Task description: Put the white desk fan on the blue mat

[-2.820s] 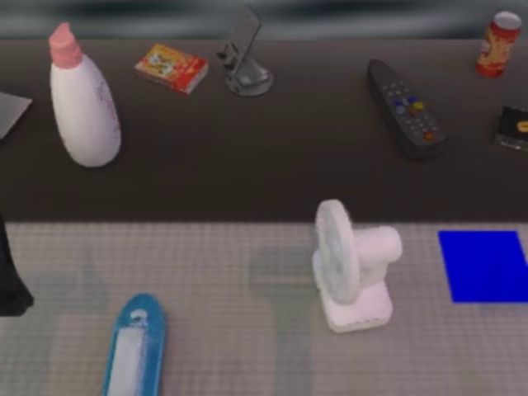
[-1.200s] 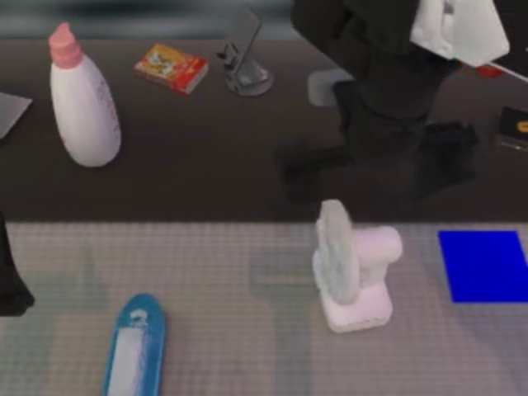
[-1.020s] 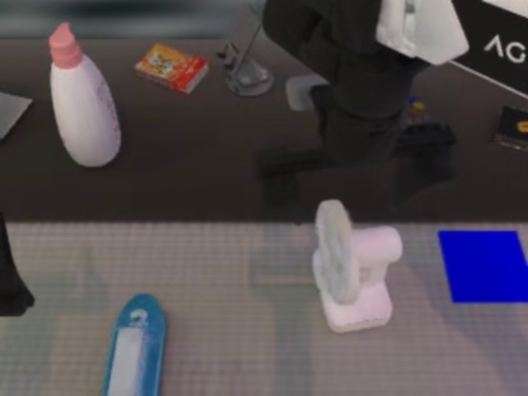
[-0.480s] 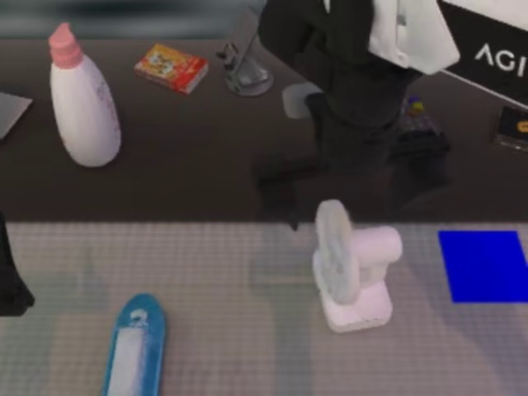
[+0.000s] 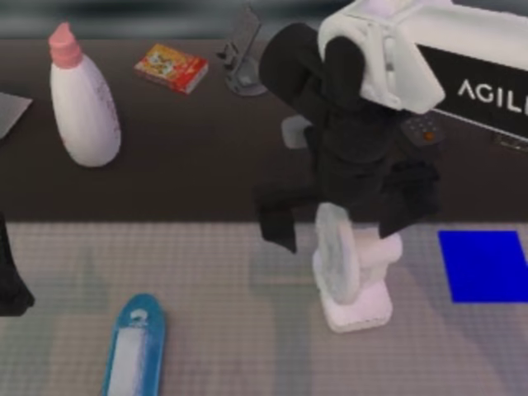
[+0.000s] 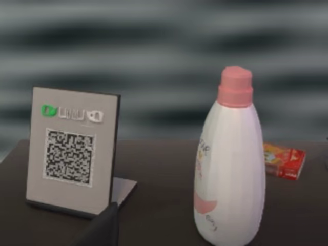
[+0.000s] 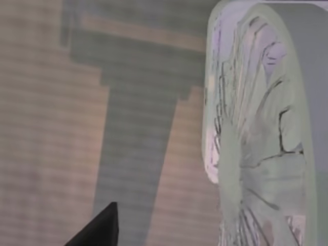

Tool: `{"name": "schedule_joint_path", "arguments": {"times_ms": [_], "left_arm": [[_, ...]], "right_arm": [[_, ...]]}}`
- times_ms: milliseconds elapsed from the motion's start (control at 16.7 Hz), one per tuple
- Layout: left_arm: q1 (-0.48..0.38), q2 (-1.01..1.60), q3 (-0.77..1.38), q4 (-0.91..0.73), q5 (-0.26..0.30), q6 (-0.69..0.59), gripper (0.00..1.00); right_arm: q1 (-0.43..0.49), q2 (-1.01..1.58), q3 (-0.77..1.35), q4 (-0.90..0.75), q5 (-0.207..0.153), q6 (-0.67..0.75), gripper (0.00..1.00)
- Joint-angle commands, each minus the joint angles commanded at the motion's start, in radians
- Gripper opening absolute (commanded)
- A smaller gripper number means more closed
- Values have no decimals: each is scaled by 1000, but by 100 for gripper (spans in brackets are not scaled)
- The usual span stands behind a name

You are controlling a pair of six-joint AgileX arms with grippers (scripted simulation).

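Hovering over the fan, the right hand is spread wide, with one dark finger out to the left of the grilled head and the other behind the motor housing, toward the mat side. It has hold of nothing; both fingers look clear of the plastic, so I'd say it is straddling the fan to close on it from either side.

The white desk fan stands upright on its square base near the middle of the tabletop, on the pale gridded part, its round head facing the top view's left. The right wrist view shows that grille close up, with one fingertip off to its side. The blue mat lies flat to the fan's right, near the edge, apart from it and bare, so the carry should be a short sideways one.

At the far left edge sits the left hand, parked well away; I cannot tell how its fingers stand. Its camera looks toward a white bottle with a pink cap and a QR code stand.
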Motion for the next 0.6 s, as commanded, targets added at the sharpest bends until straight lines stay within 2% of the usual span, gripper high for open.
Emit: {"name": "schedule_joint_path", "arguments": {"times_ms": [120,600], "left_arm": [[0,0,0,0,0,0,100],[0,0,0,0,0,0,100]], "right_arm": [[0,0,0,0,0,0,100],[0,0,0,0,0,0,40]]}}
